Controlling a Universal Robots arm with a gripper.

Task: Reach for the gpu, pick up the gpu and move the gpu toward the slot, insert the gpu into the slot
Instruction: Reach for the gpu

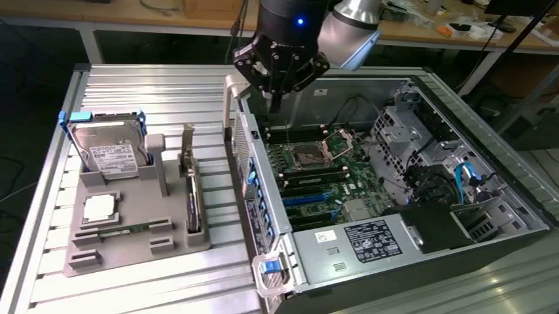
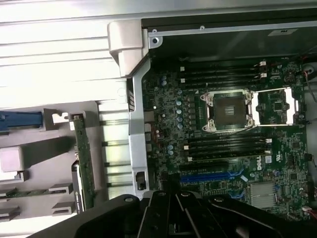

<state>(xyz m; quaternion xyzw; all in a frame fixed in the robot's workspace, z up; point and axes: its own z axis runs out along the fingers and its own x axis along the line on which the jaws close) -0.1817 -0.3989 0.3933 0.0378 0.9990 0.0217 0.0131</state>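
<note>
Currently, the gripper (image 1: 275,103) hangs over the far end of the open computer case (image 1: 247,147), above its wall on the exterior view's left. It is clenched. The gpu (image 1: 191,196) stands on edge in the gray holder (image 1: 131,245) on the tabletop (image 1: 148,85), just right of the hard drive (image 1: 109,154) and well apart from the gripper. The blue slot (image 2: 208,176) lies on the motherboard (image 1: 323,176) inside the case.

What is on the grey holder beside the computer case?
The gpu stands on its edge in the grey holder, a hard drive stands upright, and a memory stick stands on its long edge. The holder hides the lower edges of the gpu and the drive.
</note>
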